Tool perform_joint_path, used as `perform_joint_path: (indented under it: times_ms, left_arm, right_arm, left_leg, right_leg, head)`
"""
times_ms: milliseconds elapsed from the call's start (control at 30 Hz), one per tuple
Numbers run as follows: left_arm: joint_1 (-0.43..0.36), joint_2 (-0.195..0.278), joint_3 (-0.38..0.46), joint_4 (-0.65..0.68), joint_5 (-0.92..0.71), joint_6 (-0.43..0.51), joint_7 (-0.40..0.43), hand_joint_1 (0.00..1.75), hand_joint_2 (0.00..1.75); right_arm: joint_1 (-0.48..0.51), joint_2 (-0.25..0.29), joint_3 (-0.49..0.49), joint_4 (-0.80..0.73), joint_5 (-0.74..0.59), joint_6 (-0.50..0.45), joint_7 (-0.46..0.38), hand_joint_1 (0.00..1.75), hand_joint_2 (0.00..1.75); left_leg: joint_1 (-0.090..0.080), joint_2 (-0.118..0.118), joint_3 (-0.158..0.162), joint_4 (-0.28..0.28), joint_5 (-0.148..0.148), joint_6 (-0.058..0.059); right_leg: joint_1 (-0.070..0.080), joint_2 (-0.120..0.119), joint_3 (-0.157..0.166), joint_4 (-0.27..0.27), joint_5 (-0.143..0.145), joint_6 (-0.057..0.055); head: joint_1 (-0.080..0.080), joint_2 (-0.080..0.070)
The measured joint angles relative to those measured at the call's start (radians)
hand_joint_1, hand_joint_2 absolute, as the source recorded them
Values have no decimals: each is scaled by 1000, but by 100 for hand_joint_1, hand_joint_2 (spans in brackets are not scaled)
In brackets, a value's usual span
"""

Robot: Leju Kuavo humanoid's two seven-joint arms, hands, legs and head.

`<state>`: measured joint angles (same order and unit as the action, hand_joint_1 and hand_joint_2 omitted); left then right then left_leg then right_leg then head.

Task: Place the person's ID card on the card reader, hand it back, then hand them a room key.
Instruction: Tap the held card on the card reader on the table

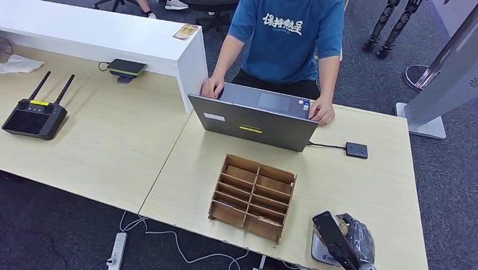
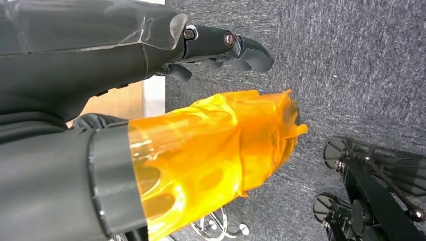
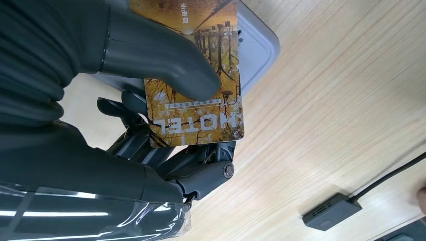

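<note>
My right hand [image 3: 150, 65] pinches a yellow-brown card printed HOTEL [image 3: 201, 123] between its thumb and fingers. Right behind the card lies the grey-white card reader [image 3: 261, 50]. In the head view my right hand [image 1: 347, 241] is at the table's near right corner, over the reader [image 1: 317, 253]. A person in a blue T-shirt [image 1: 288, 34] stands across the table with both hands on a grey laptop [image 1: 252, 120]. My left hand [image 2: 201, 140], its thumb wrapped in orange tape, hangs over grey carpet with its fingers apart and nothing in it.
A wooden box with several compartments [image 1: 253, 195] stands in front of the laptop. A small black box on a cable [image 1: 356, 150] [image 3: 331, 213] lies right of the laptop. Another card [image 1: 185, 31] rests on the white counter. A black remote controller [image 1: 34, 117] sits far left.
</note>
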<state>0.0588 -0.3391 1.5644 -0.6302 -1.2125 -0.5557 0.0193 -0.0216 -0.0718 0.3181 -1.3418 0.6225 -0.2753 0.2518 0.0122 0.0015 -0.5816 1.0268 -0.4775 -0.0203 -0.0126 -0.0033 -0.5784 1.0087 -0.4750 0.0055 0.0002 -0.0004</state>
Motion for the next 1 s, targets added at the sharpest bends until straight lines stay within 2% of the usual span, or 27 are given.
perform_joint_path:
  times_ms: [433, 1000]
  left_arm:
    - [0, 0, 0, 0, -7, -4, 1, 0, 0]
    - [2, 0, 0, -4, -35, -13, -18, 0, 0]
  right_arm:
    - [-48, -3, 24, 47, 18, 3, -5, 175, 175]
    - [-78, 27, 28, -20, 37, -183, -197, 175, 175]
  left_leg:
    - [0, 0, 5, 0, 0, 0]
    - [0, -1, 1, 0, 0, 0]
  right_leg:
    - [0, 0, 6, 0, 0, 1]
    - [0, -1, 3, 0, 0, 1]
  head:
    - [0, 0]
    - [0, 0]
